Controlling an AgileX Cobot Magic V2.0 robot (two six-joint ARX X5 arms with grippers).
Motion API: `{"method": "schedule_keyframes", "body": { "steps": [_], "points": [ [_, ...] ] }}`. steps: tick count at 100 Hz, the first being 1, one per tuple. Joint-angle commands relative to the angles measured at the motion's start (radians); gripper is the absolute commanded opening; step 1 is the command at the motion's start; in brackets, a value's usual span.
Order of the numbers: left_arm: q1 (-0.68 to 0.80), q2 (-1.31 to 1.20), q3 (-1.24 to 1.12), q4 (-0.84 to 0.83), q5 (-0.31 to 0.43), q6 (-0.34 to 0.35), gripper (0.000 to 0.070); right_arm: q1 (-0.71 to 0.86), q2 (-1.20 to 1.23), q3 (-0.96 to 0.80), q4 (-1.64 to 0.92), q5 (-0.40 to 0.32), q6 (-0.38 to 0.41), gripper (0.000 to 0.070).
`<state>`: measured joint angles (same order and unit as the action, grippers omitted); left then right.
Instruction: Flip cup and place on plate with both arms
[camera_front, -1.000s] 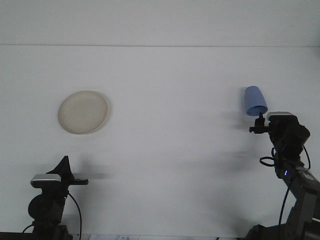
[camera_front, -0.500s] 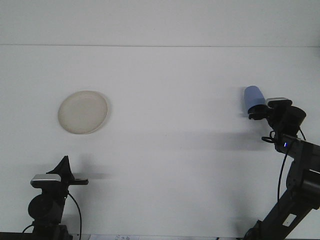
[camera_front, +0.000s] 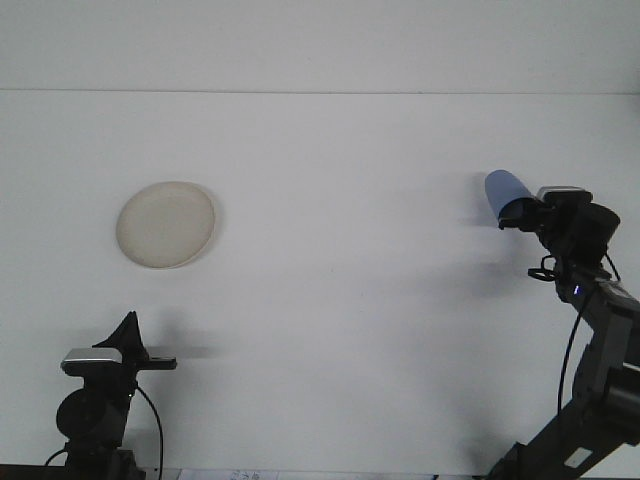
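Cup: the blue cup (camera_front: 505, 196) sits at the right of the scene, gripped at its near-right end by the right gripper (camera_front: 522, 211). It now leans with its closed end up and to the left, where a second ago it leaned only a little that way.
Right gripper: clenched on the cup's rim end, as far as this small, dark view allows; the exact finger contact is hard to make out.
Right arm: it has risen and swung outward over the last second, its wrist climbing from low beside the cup to level with it, so the cup looks lifted clear of the table (camera_front: 350, 330).
Meaning of the change: the flip appears to be under way. The cup is neither inverted nor upright, so more rotation is likely needed before it can be set down or passed across.
Left gripper: the left gripper (camera_front: 150, 360) rests at the near left, unchanged across the second. Whether its fingers are parted or closed cannot be told from here.
Plate: the cream plate (camera_front: 165, 224) lies on the left side of the table, bare and well apart from the cup, in the same spot as before.
Remaining: the cup has the whole width of the table to cross, probably by a handover to the left arm, which has not begun to move.
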<state>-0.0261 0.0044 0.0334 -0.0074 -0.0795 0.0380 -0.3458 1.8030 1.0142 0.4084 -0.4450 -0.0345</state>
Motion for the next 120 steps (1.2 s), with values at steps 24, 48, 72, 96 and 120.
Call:
{"method": "schedule_keyframes", "body": {
  "steps": [24, 48, 72, 96, 120],
  "points": [
    [0.002, -0.002, -0.019, 0.011, -0.003, -0.005, 0.0015, 0.188, -0.388, 0.137, -0.695, 0.106, 0.072, 0.0000],
    [0.002, -0.002, -0.019, 0.011, -0.003, -0.005, 0.0015, 0.573, -0.453, 0.381, -1.375, 0.188, 0.008, 0.0000],
    [0.002, -0.002, -0.019, 0.011, -0.003, -0.005, 0.0015, 1.011, -0.406, 0.425, -1.522, 0.367, 0.059, 0.0000],
    [0.002, -0.002, -0.019, 0.011, -0.003, -0.005, 0.0015, 1.233, -0.266, 0.425, -1.650, 0.368, 0.072, 0.0000],
    [0.002, -0.002, -0.019, 0.011, -0.003, -0.005, 0.0015, 1.331, -0.168, 0.425, -1.663, 0.383, 0.072, 0.0000]
  ]
}}
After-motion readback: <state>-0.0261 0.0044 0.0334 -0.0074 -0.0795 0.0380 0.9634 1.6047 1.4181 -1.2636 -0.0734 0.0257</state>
